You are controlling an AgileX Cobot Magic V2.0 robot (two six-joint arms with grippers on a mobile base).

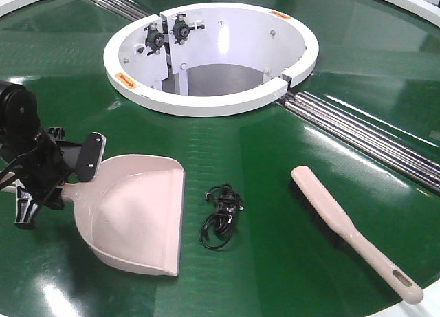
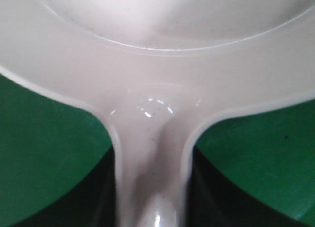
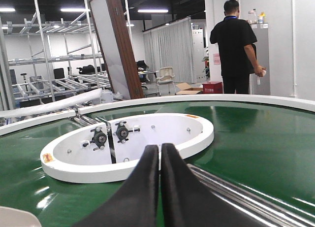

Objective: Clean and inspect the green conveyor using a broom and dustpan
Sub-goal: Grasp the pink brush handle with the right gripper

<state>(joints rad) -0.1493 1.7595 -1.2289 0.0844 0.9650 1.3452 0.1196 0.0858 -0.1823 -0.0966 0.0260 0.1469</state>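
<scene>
The pale pink-beige dustpan (image 1: 141, 214) lies on the green conveyor (image 1: 261, 159) at the left, its lip toward the right. My left gripper (image 1: 58, 183) is at its handle. In the left wrist view the handle (image 2: 152, 178) runs between the dark jaws, which press against both its sides. The broom (image 1: 344, 224) lies flat on the belt at the right, bristles on its left edge and slotted handle end toward the front right. My right gripper (image 3: 160, 148) hangs shut and empty above the belt, facing the white ring (image 3: 128, 153).
A tangled black cable (image 1: 220, 216) lies on the belt between dustpan and broom. The white central ring housing (image 1: 206, 100) stands behind them. Silver rollers (image 1: 364, 135) run from it to the right. Beyond the conveyor, a person (image 3: 236, 45) stands with his back turned.
</scene>
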